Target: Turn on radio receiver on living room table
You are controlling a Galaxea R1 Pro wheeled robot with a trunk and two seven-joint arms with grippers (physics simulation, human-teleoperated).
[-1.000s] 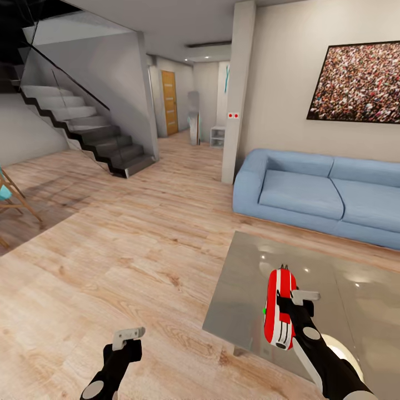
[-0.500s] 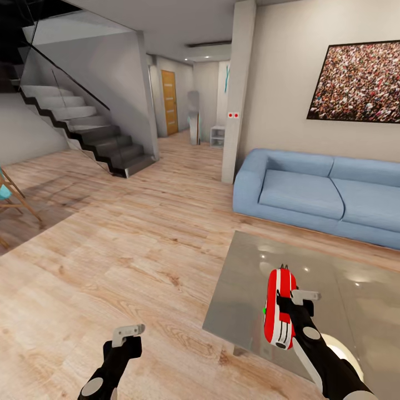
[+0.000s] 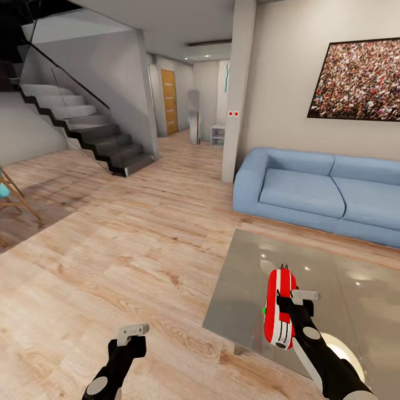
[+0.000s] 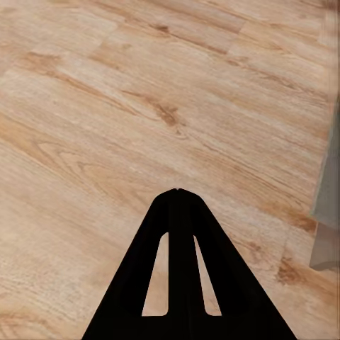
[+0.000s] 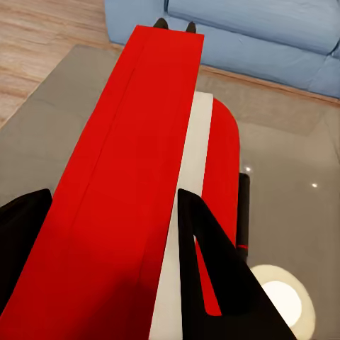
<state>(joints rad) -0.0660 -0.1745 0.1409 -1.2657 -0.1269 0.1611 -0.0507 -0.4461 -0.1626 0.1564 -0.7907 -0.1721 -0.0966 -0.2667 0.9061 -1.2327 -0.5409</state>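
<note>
Your right gripper (image 3: pixel 284 304) clamps the red radio receiver (image 3: pixel 279 314) above the glass surface (image 3: pixel 339 289), lower right; left gripper (image 3: pixel 132 332) closed, empty; no lettering legible.

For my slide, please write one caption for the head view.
Right gripper holds the flat red radio with white stripes above the glossy grey table; left gripper hangs over wooden floor.

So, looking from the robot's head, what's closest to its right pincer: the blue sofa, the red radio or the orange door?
1. Radio receiver: held in the right pincer, above the table.
2. Blue sofa: beyond the table.
3. Orange door: far down the hallway.
</note>
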